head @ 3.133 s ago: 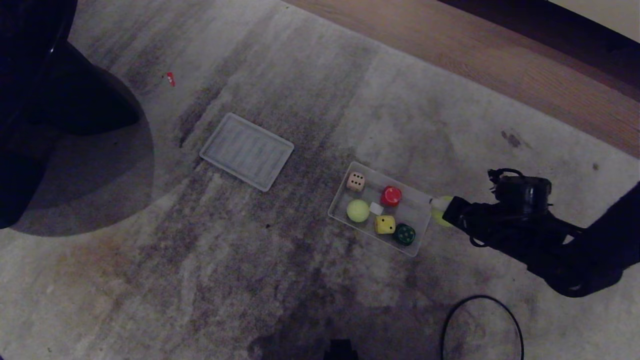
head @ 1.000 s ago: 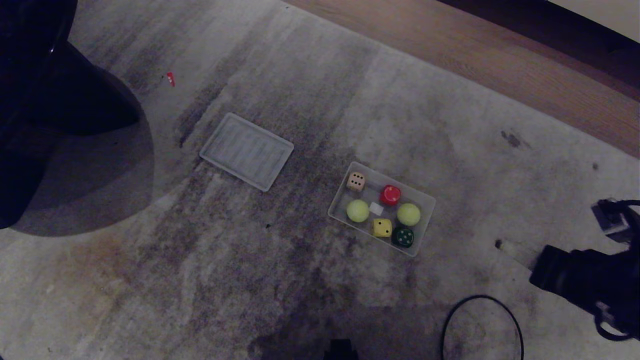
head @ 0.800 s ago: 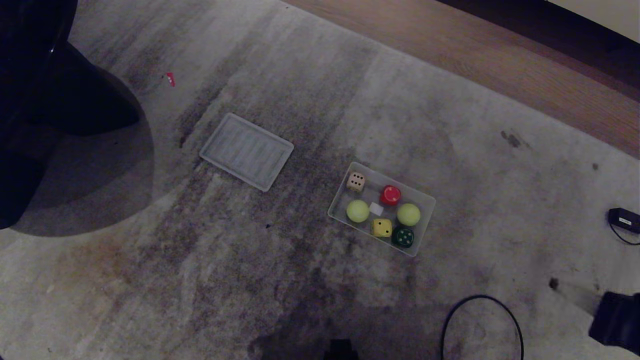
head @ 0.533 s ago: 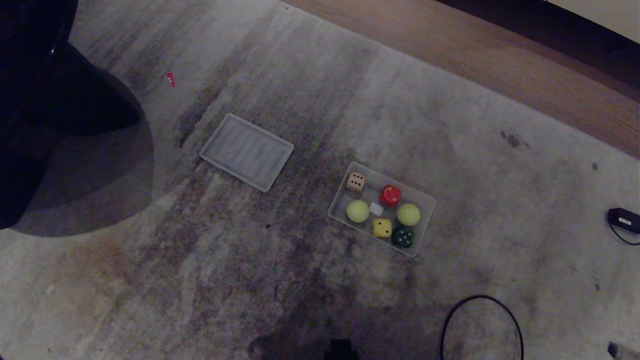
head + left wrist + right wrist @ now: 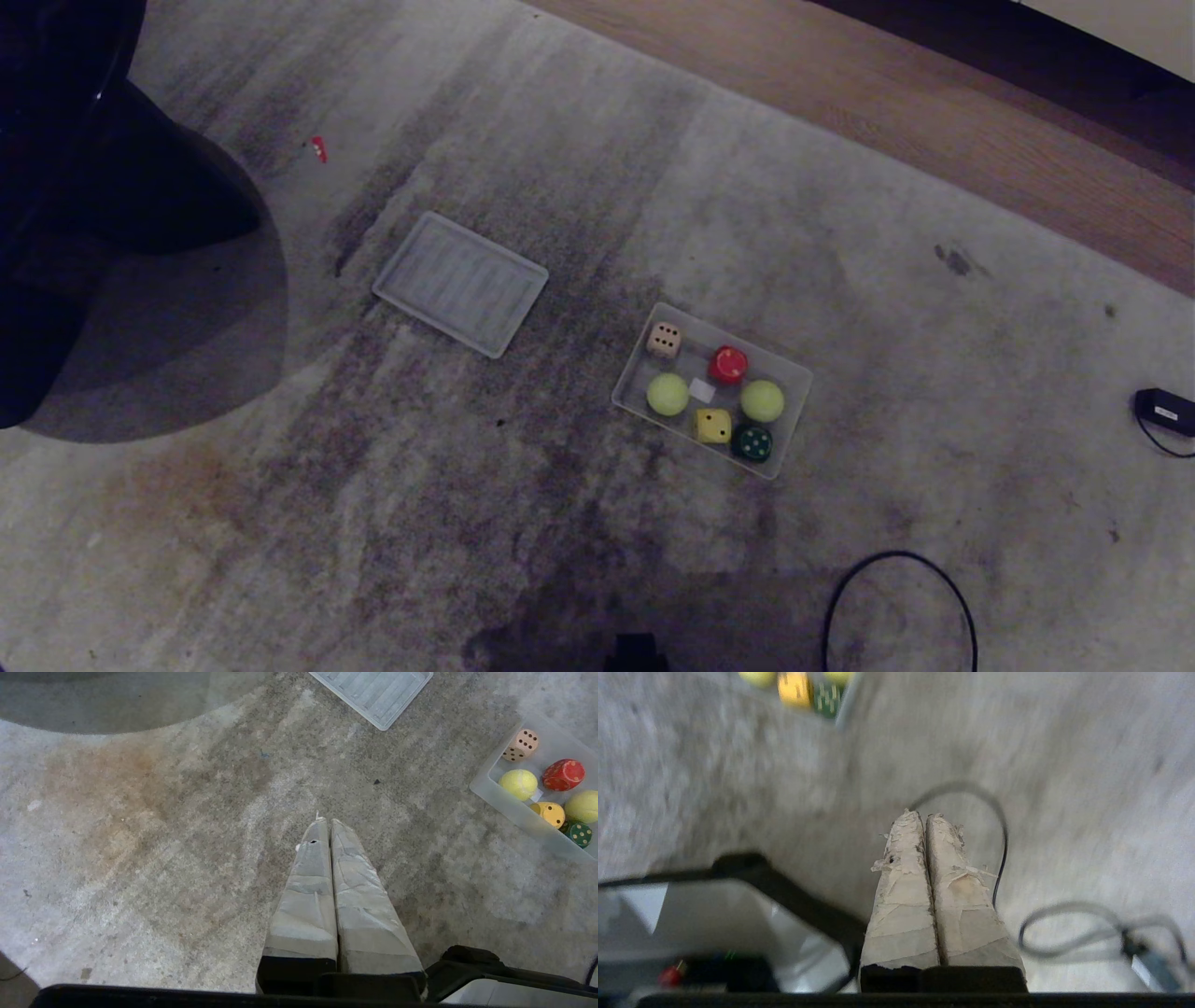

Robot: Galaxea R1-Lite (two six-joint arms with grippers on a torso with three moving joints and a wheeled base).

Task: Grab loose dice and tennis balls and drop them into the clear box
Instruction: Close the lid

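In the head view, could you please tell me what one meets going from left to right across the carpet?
Red scrap → lid → clear box → black cable loop → black adapter.

Both grippers wear crumpled pale tape: left gripper point(image 5: 325, 822) fairly neat, right gripper point(image 5: 920, 815) frayed, each on a black base.

No words, brands or printed numbers can be read anywhere. Countable marks include the dots on the small rounded beige die point(image 5: 522, 745) (six on its upper face, seen from the left wrist), lying well off from the left gripper point(image 5: 325, 822).
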